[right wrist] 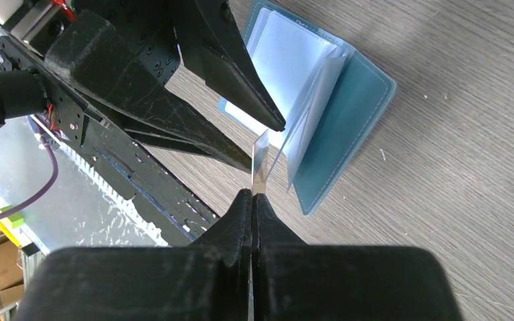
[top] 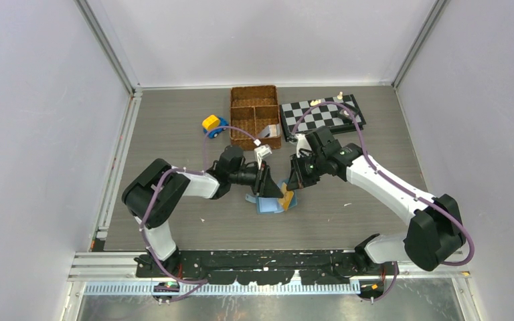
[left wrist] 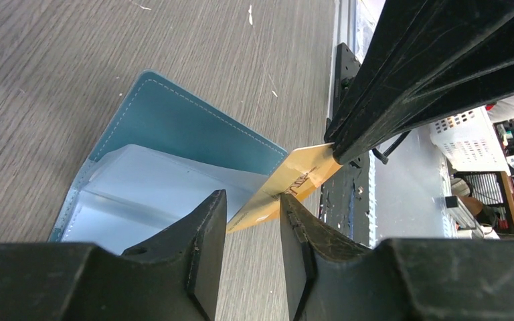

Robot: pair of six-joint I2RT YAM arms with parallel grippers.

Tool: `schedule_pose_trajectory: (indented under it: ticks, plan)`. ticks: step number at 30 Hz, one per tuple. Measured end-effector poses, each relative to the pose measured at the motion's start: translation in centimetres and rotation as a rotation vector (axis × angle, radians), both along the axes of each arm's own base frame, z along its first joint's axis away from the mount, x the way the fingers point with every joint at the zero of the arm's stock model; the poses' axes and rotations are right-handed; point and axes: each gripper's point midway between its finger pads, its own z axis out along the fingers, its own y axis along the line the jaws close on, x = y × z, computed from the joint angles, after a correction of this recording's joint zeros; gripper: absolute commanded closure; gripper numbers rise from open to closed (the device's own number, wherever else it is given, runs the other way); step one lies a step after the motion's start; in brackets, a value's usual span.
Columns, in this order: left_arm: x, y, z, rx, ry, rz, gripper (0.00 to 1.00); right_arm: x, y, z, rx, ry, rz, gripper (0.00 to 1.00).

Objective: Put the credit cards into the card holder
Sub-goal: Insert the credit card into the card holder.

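Grey wood-grain bench (top: 174,221) is enclosed by plain white walls, and a brown wicker basket (top: 254,114) and a chessboard (top: 324,115) are seen at the upper centre of the overhead view. Just below the centre of that view the card holder (top: 268,204) is laid open on the bench, teal cover down and paler inner pockets (left wrist: 140,187) turned up. An orange-gold card (left wrist: 294,184) is held at the holder's right-hand edge, between the two arms. One end of it is pinched in the right hand (right wrist: 253,197), whose fingers are pressed fully together. The other end is straddled by the left hand (left wrist: 251,207), whose fingers are set partly apart with a gap showing; whether they press the card cannot be told. In the left wrist view the card's long axis is seen to run from the upper right down to the bottom centre, with the pockets just beside it to the left. The left hand is judged the nearer to the pockets, so the coming move is thought to be a hand-over, the left hand closing on the card and the right hand letting go.
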Motion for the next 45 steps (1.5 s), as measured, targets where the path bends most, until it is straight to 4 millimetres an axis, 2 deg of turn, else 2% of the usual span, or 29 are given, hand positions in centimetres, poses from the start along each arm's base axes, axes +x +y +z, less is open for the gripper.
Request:
schedule_pose_trajectory:
  ticks: [3,9,18,20,23,25,28,30,37,45]
  plan:
    - [-0.1,-0.1,-0.2,-0.005,0.01,-0.009,0.64,0.0,-0.1,-0.1,-0.001,0.002,-0.002,1.0]
    - [-0.5,-0.3,-0.6,-0.015,0.039,-0.029,0.72,0.2,-0.1,-0.6,0.003,0.003,-0.004,1.0]
    - [-1.0,-0.2,-0.5,-0.02,0.064,-0.048,0.93,1.3,0.1,-0.6,0.027,-0.042,-0.006,0.99]
    - [-1.0,-0.2,-0.5,-0.02,0.065,-0.05,1.0,1.5,0.1,-0.7,0.028,-0.054,-0.006,0.96]
    - [-1.1,-0.2,-0.5,-0.021,0.066,-0.054,1.0,1.9,-0.1,-1.0,0.017,-0.062,-0.015,0.9]
    - [-1.1,-0.2,-0.5,-0.02,0.067,-0.053,1.0,2.2,-0.3,-1.3,0.009,-0.062,-0.026,0.8]
    - [-1.1,-0.2,-0.6,-0.025,0.064,-0.053,1.0,2.6,-0.4,-1.7,0.01,-0.07,-0.05,0.56]
    - [-1.1,-0.3,-0.4,-0.036,0.052,-0.055,1.0,2.9,-0.5,-2.0,0.019,-0.072,-0.07,0.48]
    - [-0.8,-0.7,0.0,-0.055,0.018,-0.045,1.0,2.9,-1.5,-2.5,0.058,-0.068,-0.15,0.43]
    - [-0.6,-0.7,0.4,-0.077,0.007,-0.028,1.0,2.3,-3.6,-1.7,0.169,-0.089,-0.282,0.43]
